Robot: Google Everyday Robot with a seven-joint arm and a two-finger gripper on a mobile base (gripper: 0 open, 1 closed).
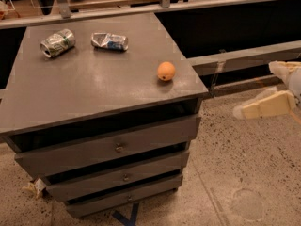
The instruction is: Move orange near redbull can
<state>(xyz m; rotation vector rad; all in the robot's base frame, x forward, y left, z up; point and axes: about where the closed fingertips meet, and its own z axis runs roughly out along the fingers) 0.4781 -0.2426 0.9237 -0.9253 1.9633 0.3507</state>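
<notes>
On my one camera view I see the grey bench (89,95) from above and slightly to its front, with three drawers (117,147) stacked below its top. The orange (166,71) sits on the bench top near the right edge, by the front right corner, on its own with bare surface all round it. The redbull can (109,41), crushed flat with blue patches, lies on its side toward the back of the top, well apart from the orange and up-left of it. Just beside that, further left, lies a rounder silver can with green markings (57,43), also on its side. My hand (255,89) is off the bench altogether, out at the right edge of the view over the speckled floor (244,173), higher than the bench top and well apart from the orange. Its two cream fingers (268,106) stand spread wide with nothing between them.
</notes>
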